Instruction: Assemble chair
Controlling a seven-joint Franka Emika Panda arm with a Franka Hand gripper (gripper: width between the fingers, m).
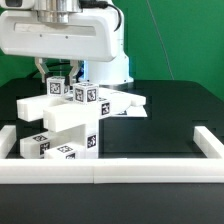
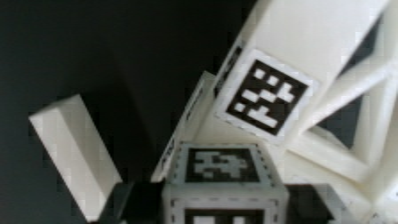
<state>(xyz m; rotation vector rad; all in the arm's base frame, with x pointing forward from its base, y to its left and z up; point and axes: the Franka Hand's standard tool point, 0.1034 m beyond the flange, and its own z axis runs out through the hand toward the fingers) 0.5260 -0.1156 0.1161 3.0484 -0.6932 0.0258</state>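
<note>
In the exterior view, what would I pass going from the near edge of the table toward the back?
The long white border rail → the stacked chair parts with their square tags → the flat white sheet on the black table → the robot arm → the green backdrop.

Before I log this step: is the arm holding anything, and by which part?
Yes, by a tagged cube. The gripper sits at the top of the chair, its jaws partly closed on a tagged cube.

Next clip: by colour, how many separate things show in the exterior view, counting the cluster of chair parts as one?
White: 4 (robot arm, chair parts, border rail, flat sheet)
Black: 1 (table)
Green: 1 (backdrop)
Total: 6
</note>
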